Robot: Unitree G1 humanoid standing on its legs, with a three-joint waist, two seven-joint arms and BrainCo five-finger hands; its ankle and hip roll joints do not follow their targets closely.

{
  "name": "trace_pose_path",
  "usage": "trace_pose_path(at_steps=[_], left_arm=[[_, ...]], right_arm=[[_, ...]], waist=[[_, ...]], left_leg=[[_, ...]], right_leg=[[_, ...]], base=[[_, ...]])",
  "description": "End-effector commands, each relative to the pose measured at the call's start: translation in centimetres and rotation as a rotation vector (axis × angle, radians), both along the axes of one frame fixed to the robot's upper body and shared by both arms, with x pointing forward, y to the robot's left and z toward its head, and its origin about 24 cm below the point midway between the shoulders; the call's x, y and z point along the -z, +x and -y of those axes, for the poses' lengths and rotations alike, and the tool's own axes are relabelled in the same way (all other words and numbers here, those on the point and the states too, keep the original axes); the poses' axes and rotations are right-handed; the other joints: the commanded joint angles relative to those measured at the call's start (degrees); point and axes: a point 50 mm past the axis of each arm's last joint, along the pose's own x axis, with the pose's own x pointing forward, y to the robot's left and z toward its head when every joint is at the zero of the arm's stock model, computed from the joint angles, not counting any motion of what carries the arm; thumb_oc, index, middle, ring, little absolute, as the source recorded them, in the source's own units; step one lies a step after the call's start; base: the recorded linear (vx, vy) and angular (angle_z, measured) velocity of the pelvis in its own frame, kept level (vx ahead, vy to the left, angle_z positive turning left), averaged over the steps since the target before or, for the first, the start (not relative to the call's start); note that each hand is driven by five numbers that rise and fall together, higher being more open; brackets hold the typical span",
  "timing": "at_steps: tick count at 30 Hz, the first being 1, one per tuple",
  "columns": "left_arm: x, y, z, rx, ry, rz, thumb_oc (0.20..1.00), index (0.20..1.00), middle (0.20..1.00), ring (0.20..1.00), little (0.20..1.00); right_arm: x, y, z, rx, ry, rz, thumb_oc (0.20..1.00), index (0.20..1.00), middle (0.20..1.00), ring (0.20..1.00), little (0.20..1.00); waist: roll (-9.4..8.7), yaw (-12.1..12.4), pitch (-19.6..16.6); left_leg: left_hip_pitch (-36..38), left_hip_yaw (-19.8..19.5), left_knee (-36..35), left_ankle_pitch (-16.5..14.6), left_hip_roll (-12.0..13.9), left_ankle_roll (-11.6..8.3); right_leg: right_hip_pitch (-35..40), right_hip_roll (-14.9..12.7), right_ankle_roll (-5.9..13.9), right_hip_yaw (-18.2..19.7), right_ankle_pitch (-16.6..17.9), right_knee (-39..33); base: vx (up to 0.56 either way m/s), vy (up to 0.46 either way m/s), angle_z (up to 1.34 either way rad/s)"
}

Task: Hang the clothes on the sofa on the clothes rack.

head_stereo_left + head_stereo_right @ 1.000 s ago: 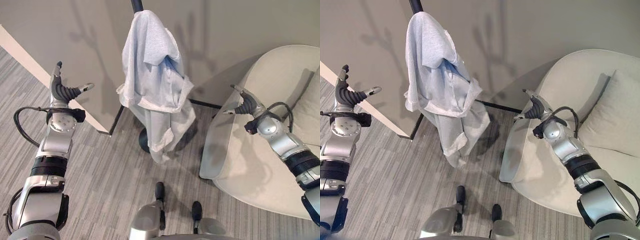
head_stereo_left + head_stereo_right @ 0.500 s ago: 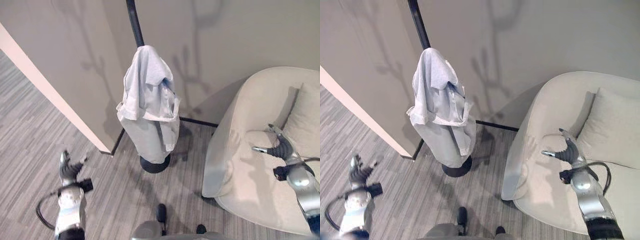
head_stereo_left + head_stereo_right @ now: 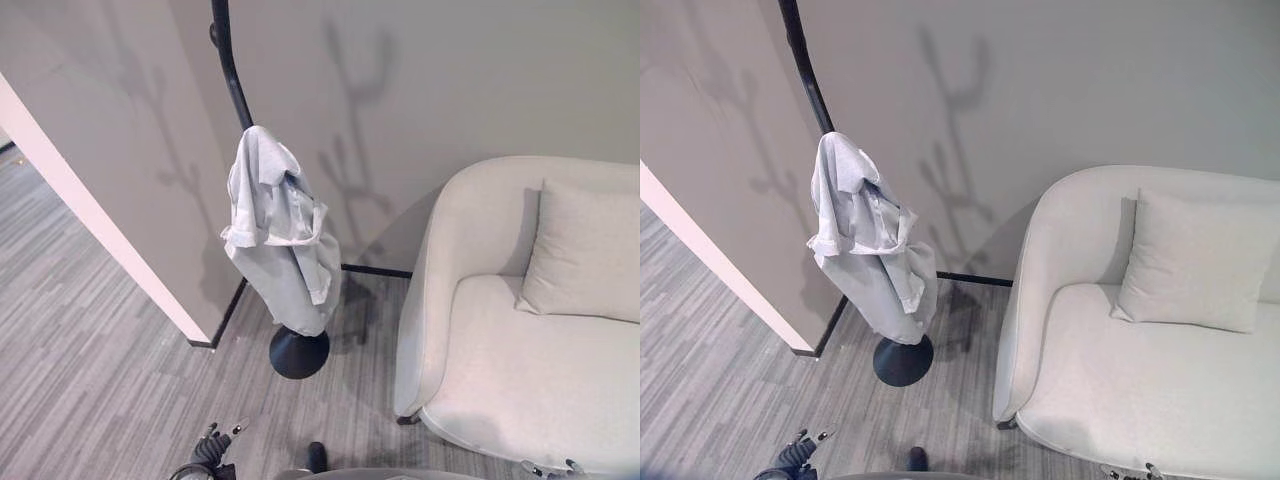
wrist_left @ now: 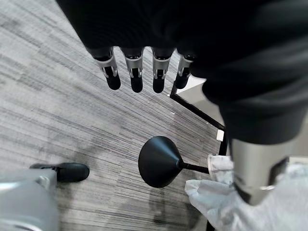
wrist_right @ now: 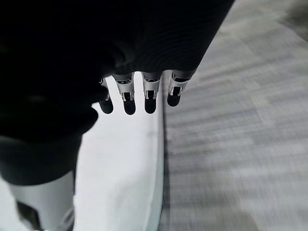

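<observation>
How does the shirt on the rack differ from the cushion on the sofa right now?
The shirt hangs crumpled on the dark rack pole, above the floor; the cushion leans smooth against the sofa back, resting on the seat. The shirt is pale blue-grey, the cushion off-white. Neither robot hand touches either one.

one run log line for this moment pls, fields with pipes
shirt: draped on clothes rack | sofa: only a cushion on it | left robot hand: open, holds nothing | right robot hand: open, holds nothing
</observation>
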Motion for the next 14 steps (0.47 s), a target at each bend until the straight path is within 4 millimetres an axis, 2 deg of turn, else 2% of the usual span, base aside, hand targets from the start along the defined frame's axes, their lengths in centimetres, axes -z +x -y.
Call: trace_pose_path(at_steps=[1, 2, 3, 7, 14], left_arm=[[-0.7, 2.7, 0.2, 0.107, 0.04, 0.061, 1.0, 1.0, 1.0, 1.0, 1.0], [-0.7, 2.7, 0.2, 0.107, 0.04, 0.062, 1.0, 1.0, 1.0, 1.0, 1.0], [-0.2, 2.7, 0.7, 0.154, 0.034, 0.022, 1.0, 1.0, 1.0, 1.0, 1.0], [0.5, 2.3, 1.9, 0.213, 0.008, -0.038, 1.0, 1.0, 1.0, 1.0, 1.0], [0.7, 2.8, 3.1, 0.239, -0.037, -0.036, 1.0, 1.0, 1.0, 1.0, 1.0]], right_arm=[[0.5, 1.5, -1.3, 0.041, 0.096, 0.084, 1.0, 1.0, 1.0, 1.0, 1.0], [0.5, 1.5, -1.3, 0.041, 0.096, 0.085, 1.0, 1.0, 1.0, 1.0, 1.0], [1.3, 0.9, -2.9, 0.055, 0.164, 0.061, 1.0, 1.0, 1.0, 1.0, 1.0], [2.3, 0.6, -5.7, 0.026, 0.26, 0.031, 1.0, 1.0, 1.0, 1.0, 1.0], [2.2, 2.6, -7.1, -0.037, 0.306, 0.106, 1.0, 1.0, 1.0, 1.0, 1.0]], waist=[[1.37, -0.45, 1.69], [1.37, -0.44, 1.7], [1.17, -0.63, 1.5], [1.24, -0.9, 1.06], [1.6, -1.21, 1.05]], left_leg=[[6.47, -1.2, -1.56, -4.67, 2.2, -3.49], [6.48, -1.2, -1.56, -4.67, 2.2, -3.49], [6.23, -1.0, -1.56, -4.59, 2.43, -3.49], [5.51, -0.67, -1.56, -4.47, 2.84, -3.43], [3.73, -0.56, -1.56, -3.87, 3.8, -3.3]], right_leg=[[0.91, -1.18, 1.03, 0.28, 8.69, 2.46], [0.92, -1.18, 1.03, 0.28, 8.69, 2.45], [0.81, -1.04, 0.92, 0.23, 8.59, 2.05], [0.65, -0.67, 0.68, 0.2, 8.16, 1.03], [0.53, 0.71, 0.41, 0.22, 6.94, -1.05]], base=[[-0.06, -0.073, 0.0], [-0.07, -0.075, 0.02], [-0.07, -0.07, -0.01], [-0.07, -0.071, -0.02], [-0.12, -0.095, -0.02]])
